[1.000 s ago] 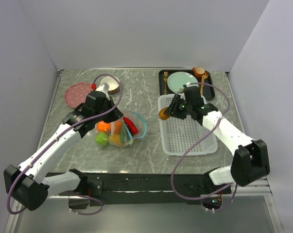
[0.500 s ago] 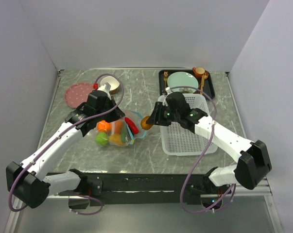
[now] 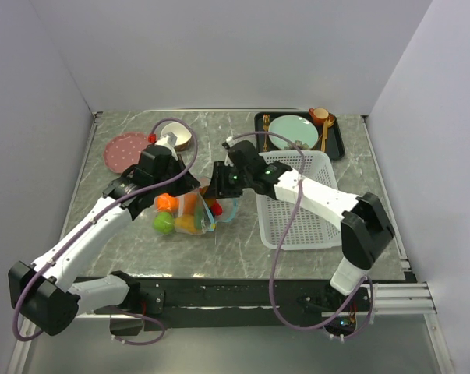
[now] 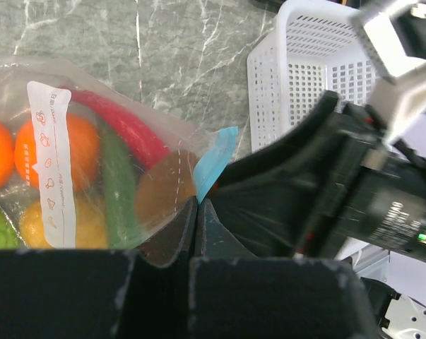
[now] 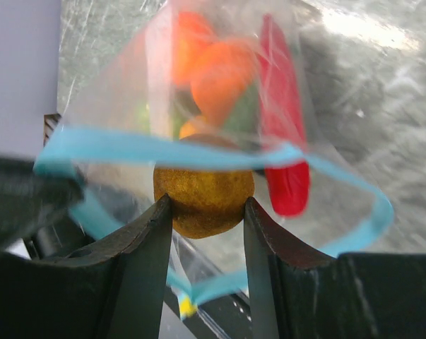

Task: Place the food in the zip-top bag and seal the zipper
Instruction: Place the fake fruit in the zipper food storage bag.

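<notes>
Clear plastic zip-top bag (image 3: 184, 212) lies on the grey marble table (image 3: 242, 249) just left of the white mesh basket (image 3: 301, 222), its mouth turned toward the basket. My left gripper (image 4: 197, 210) is pinched fully closed on the bag's rim beside the teal-blue zipper strip (image 5: 163, 154); the mouth gapes in a loop. My right gripper (image 5: 204, 212), also left of the basket, has its jaws partly apart, clamped on a round yellow-brown fruit (image 5: 203, 191) right at the open mouth. Inside the bag I see two oranges (image 4: 85, 152), a red chili (image 5: 283, 134), a long green pepper (image 4: 117, 183) and a green apple (image 3: 164, 224).
</notes>
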Tool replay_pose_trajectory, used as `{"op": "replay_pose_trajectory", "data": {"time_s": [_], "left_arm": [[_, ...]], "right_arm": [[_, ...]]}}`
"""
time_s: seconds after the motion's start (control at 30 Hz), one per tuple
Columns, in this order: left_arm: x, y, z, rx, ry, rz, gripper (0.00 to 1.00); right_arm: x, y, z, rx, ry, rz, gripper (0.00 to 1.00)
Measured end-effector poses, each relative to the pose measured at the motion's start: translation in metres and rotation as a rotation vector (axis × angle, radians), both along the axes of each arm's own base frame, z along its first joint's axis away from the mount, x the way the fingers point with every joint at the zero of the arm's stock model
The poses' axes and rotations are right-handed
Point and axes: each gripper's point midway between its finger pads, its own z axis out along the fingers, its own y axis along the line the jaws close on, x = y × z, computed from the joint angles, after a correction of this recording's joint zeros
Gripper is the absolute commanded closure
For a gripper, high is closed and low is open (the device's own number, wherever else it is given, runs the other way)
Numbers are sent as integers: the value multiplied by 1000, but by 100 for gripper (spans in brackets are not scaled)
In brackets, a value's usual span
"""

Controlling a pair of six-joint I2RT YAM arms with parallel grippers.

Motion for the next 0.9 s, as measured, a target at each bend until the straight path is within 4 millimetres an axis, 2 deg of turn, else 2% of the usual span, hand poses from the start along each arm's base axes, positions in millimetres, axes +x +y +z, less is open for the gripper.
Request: {"op": "replay_pose_trajectory", "data": {"time_s": [0.1, 0.13, 0.2, 0.23, 0.27, 0.33, 0.47, 0.7, 0.9], "left_arm": [[0, 1, 2, -1, -7, 3, 99], [0, 1, 2, -1, -8, 4, 99], [-1, 2, 3, 0, -9, 7, 99], [-1, 2, 3, -1, -9, 9, 99], [-1, 3, 4, -1, -11, 11, 99], [-2, 4, 6, -3, -18, 15, 99], [-3, 6, 11, -7, -33, 21, 99], [-3, 8, 11, -2, -34, 27, 99], [-1, 10, 11, 6, -38, 40, 99]], "right_arm": [[2, 11, -4, 2, 5, 15, 69], [2, 14, -5, 4, 11, 19, 63], [3, 19, -5, 13, 18, 27, 59], [4, 24, -5, 22, 23, 31, 47], [5, 27, -5, 30, 27, 34, 43], [4, 31, -4, 44, 30, 35, 40], [5, 36, 2, 71, 23, 41, 17], [4, 27, 0, 54, 15, 20, 14], [-10, -9, 19, 29, -35, -59, 14]]}}
